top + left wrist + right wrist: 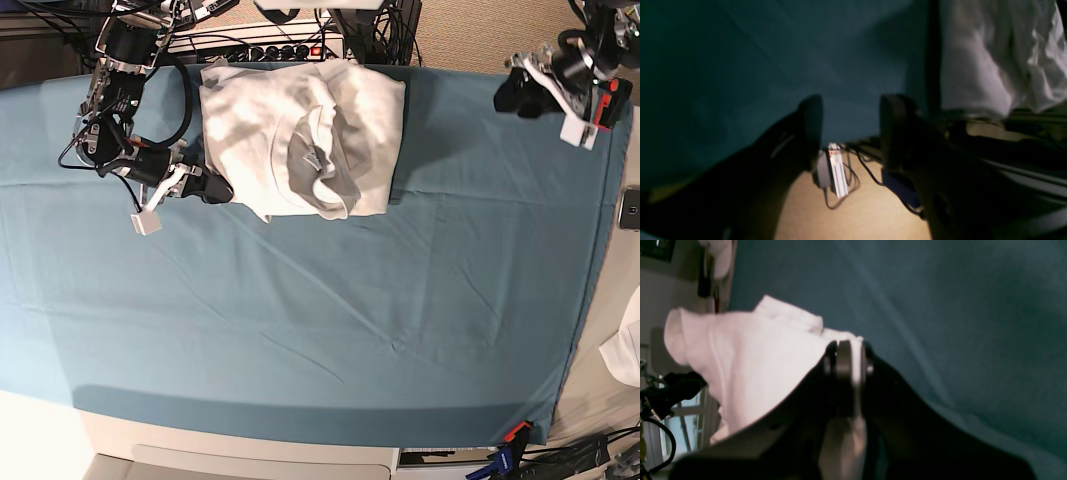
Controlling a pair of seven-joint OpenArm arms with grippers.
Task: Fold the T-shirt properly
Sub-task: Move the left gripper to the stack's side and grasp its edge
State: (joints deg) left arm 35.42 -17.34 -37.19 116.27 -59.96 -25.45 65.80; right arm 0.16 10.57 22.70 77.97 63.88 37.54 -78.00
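Note:
The white T-shirt (300, 130) lies bunched and partly folded at the far middle of the teal table cover (320, 320), collar area facing up. My right gripper (222, 190) is at the shirt's near-left edge. In the right wrist view it (848, 355) is shut on a fold of the white fabric (740, 356). My left gripper (515, 95) is held above the cover's far right corner, well apart from the shirt. In the left wrist view it (850, 130) is open and empty, with the shirt (990, 60) at the upper right.
A power strip and cables (270, 45) lie behind the table's far edge. A small white cloth scrap (625, 350) and a phone (630, 208) sit off the right edge. A white device with cables (836, 170) lies on the floor below the left gripper.

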